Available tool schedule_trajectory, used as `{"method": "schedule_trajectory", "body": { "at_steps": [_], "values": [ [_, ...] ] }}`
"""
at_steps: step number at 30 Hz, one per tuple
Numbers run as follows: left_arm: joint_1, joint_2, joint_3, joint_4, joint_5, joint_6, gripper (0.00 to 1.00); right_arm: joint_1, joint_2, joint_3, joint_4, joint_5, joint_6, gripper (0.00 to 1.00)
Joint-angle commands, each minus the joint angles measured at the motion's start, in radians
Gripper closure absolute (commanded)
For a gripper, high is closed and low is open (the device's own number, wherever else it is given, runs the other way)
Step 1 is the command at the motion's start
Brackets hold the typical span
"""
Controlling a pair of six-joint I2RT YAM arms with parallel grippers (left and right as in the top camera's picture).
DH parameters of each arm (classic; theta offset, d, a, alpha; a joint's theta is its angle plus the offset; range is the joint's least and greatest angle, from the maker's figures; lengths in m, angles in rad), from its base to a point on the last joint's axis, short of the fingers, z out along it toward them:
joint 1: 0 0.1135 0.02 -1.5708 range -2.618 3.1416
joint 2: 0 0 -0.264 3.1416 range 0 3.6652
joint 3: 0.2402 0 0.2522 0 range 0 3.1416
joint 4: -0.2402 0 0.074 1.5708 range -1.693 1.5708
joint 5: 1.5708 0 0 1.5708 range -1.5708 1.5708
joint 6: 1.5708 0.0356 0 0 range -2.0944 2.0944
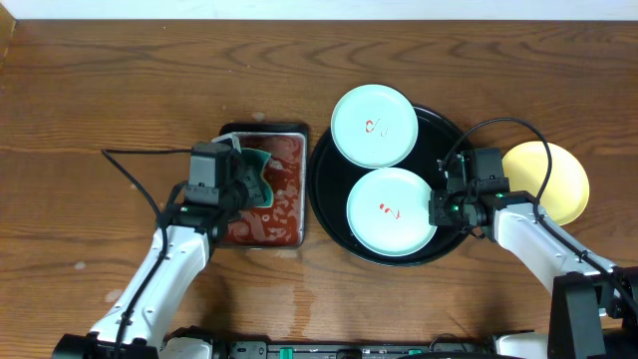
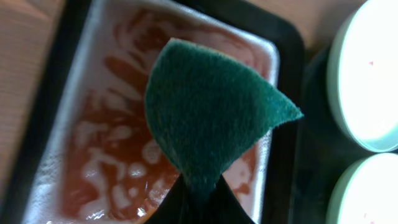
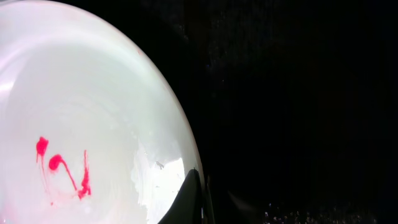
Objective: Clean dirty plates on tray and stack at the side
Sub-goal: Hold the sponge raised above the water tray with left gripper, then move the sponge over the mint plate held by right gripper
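Two pale blue-white plates lie on the round black tray [image 1: 441, 142]: a far plate [image 1: 374, 125] and a near plate [image 1: 389, 211], each with red smears at the centre. A pale yellow plate [image 1: 558, 179] lies on the table to the right of the tray. My left gripper [image 1: 251, 181] is shut on a green sponge [image 2: 211, 112] above the pan. My right gripper [image 1: 436, 211] is shut on the right rim of the near plate [image 3: 93, 124], one finger [image 3: 200, 194] lying over the rim. The tray [image 3: 298, 93] fills the rest of the right wrist view.
A rectangular black pan [image 1: 291, 132] of reddish soapy liquid [image 2: 112, 124] stands just left of the tray. In the left wrist view the two plates' edges [image 2: 373, 74] show at the right. Bare wood table surrounds everything.
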State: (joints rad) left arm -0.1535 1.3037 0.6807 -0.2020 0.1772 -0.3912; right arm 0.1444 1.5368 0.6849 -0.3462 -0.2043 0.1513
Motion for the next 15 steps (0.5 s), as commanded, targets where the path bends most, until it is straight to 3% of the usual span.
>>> {"method": "schedule_trajectory", "body": {
  "at_steps": [1, 7, 15],
  "values": [
    [-0.030, -0.004, 0.115, -0.067, -0.166, 0.040, 0.92, 0.008, 0.006, -0.006, 0.006, 0.024, -0.011, 0.99],
    [-0.093, 0.001, 0.192, -0.158, -0.188, 0.061, 0.93, 0.008, 0.006, -0.006, 0.006, 0.024, -0.011, 0.99],
    [-0.286, 0.031, 0.196, -0.122, -0.146, 0.063, 0.93, 0.011, 0.006, -0.007, -0.002, 0.005, -0.011, 0.99]
  ]
}}
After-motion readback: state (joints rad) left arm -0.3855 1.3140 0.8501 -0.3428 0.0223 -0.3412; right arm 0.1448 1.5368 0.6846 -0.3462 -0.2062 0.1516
